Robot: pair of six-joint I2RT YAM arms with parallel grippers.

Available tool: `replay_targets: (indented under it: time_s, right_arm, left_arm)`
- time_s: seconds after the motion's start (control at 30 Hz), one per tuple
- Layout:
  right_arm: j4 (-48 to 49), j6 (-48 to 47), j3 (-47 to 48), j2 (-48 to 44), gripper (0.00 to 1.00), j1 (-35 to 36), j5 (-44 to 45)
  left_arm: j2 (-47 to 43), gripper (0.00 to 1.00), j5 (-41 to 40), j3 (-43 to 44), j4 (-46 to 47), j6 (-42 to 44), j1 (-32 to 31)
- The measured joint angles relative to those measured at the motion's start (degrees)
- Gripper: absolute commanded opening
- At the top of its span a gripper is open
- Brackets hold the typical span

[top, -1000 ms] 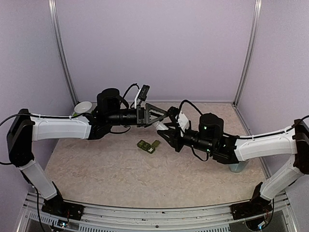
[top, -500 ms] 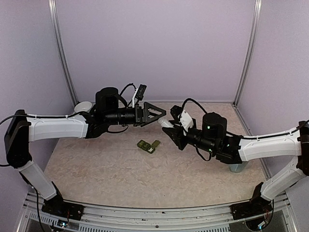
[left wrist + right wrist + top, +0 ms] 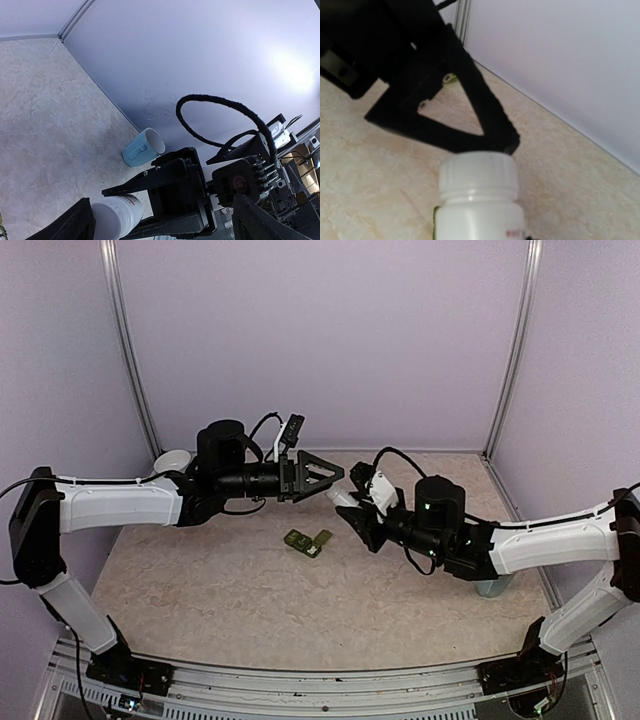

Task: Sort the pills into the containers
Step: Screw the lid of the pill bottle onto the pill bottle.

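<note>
My right gripper (image 3: pixel 352 508) is shut on a white pill bottle (image 3: pixel 345 498) with a ribbed screw cap (image 3: pixel 477 172), held above the table's middle, cap towards the left arm. My left gripper (image 3: pixel 335 478) is open, its tips just beyond the cap. In the left wrist view its fingers (image 3: pixel 75 225) stand wide apart, with the bottle (image 3: pixel 116 214) and the right gripper (image 3: pixel 175 195) between them. The containers (image 3: pixel 308 541), a small dark green strip, lie on the table below both grippers. No pills show.
A white bowl (image 3: pixel 172 460) sits at the back left behind the left arm. A pale blue mug (image 3: pixel 144 146) stands by the right wall, partly hidden under the right arm. Walls enclose the table on three sides.
The right gripper has moved the bottle slightly away from the left gripper's tips. The left arm has drawn back a little to the left, and its jaws have narrowed slightly.
</note>
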Motion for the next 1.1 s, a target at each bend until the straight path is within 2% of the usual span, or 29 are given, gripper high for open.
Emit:
replay_targets:
  time_s: [0.13, 0.27, 0.6, 0.83, 1.1]
  right_arm:
    - [0.8, -0.3, -0.6, -0.5, 0.04, 0.0, -0.3]
    - [1.2, -0.9, -0.9, -1.7, 0.04, 0.0, -0.3]
    - [1.6, -3.2, -0.9, -1.5, 0.04, 0.6, 0.6]
    - [1.2, -4.4, -0.9, -1.2, 0.04, 1.2, 1.9]
    - [0.5, -4.4, -0.8, -1.0, 0.04, 1.3, 2.5]
  left_arm:
    - [0.0, 0.92, -0.5, 0.0, -0.4, -0.1, 0.1]
    - [0.1, 0.87, -1.9, 0.0, -1.7, -0.3, 0.5]
    - [1.2, 0.65, -2.7, 0.1, -4.0, -1.2, 1.2]
    - [2.7, 0.40, -2.0, 0.4, -4.5, -1.3, 1.1]
    - [3.0, 0.27, 0.0, 0.5, -3.5, -1.3, 1.0]
